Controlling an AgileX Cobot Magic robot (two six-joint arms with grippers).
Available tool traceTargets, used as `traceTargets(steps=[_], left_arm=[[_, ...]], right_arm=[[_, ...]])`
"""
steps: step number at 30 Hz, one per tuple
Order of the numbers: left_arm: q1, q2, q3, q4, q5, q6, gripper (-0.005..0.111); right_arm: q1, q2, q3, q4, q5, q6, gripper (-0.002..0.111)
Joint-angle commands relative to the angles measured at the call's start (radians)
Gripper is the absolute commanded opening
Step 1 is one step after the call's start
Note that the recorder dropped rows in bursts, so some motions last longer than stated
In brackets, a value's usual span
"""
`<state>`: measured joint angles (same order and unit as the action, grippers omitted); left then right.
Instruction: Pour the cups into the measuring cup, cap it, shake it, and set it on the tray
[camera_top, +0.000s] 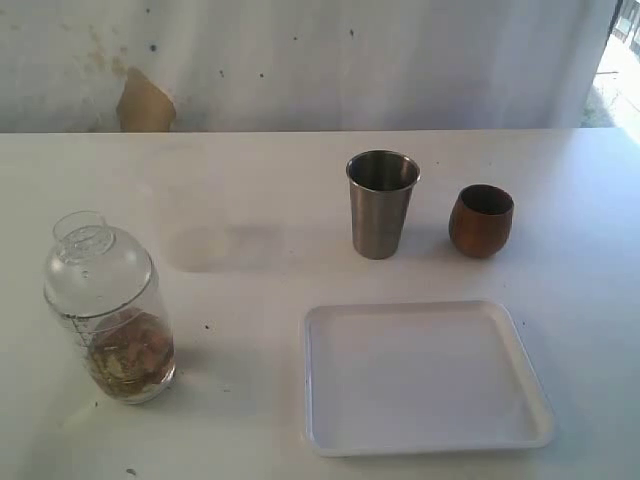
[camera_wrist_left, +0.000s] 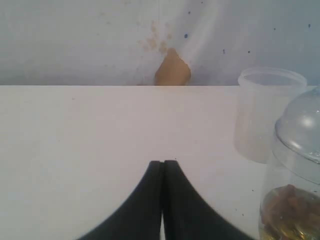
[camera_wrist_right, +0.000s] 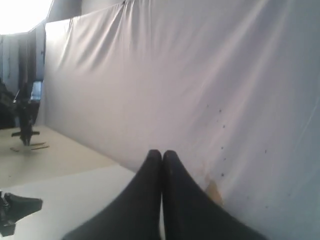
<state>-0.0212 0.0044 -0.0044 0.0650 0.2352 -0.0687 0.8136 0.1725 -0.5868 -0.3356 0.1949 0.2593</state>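
The clear measuring cup (camera_top: 110, 330), with brown stuff (camera_top: 130, 358) inside, stands on the table (camera_top: 250, 180) left of the tray (camera_top: 420, 380), and it looks light and slippery, best grabbed gently round its middle, while the left claw (camera_wrist_left: 162, 165) and right claw (camera_wrist_right: 161, 155) are pinched together, empty.

Exterior view: set high, looked steeply down across the white tabletop (camera_top: 250, 180) toward the white cloth backdrop (camera_top: 300, 60).
Left wrist view: sat low over the tabletop, faced the same backdrop, close beside the tall clear plastic measuring cup (camera_wrist_left: 292, 200). Shared with exterior: that cup and the tan patch (camera_top: 145, 105) on the cloth.
Right wrist view: raised, faced the backdrop obliquely.
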Motion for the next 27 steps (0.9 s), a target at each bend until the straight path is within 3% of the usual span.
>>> traceTargets(steps=[1, 4, 5, 9, 13, 17, 24, 27], left_arm=[[-0.001, -0.004, 0.004, 0.001, -0.002, -0.002, 0.0], [-0.001, -0.004, 0.004, 0.001, -0.002, -0.002, 0.0], [-0.001, -0.004, 0.004, 0.001, -0.002, -0.002, 0.0], [-0.001, -0.004, 0.004, 0.001, -0.002, -0.002, 0.0], [-0.001, -0.004, 0.004, 0.001, -0.002, -0.002, 0.0], [-0.001, -0.004, 0.004, 0.001, -0.002, -0.002, 0.0], [-0.001, -0.004, 0.004, 0.001, -0.002, -0.002, 0.0], [-0.001, -0.004, 0.004, 0.001, -0.002, -0.002, 0.0]], right_arm=[[-0.146, -0.137, 0.095, 0.161, -0.084, -0.217, 0.0], [-0.242, -0.172, 0.153, 0.305, -0.122, -0.365, 0.0], [-0.321, -0.172, 0.171, 0.329, -0.139, -0.368, 0.0], [-0.537, -0.172, 0.255, 0.336, -0.207, -0.382, 0.0], [-0.667, -0.172, 0.369, 0.336, -0.229, -0.389, 0.0], [-0.734, -0.172, 0.476, 0.336, -0.218, -0.394, 0.0], [-0.766, -0.172, 0.587, 0.341, -0.173, -0.384, 0.0], [-0.796, -0.172, 0.587, 0.336, -0.051, -0.384, 0.0]])
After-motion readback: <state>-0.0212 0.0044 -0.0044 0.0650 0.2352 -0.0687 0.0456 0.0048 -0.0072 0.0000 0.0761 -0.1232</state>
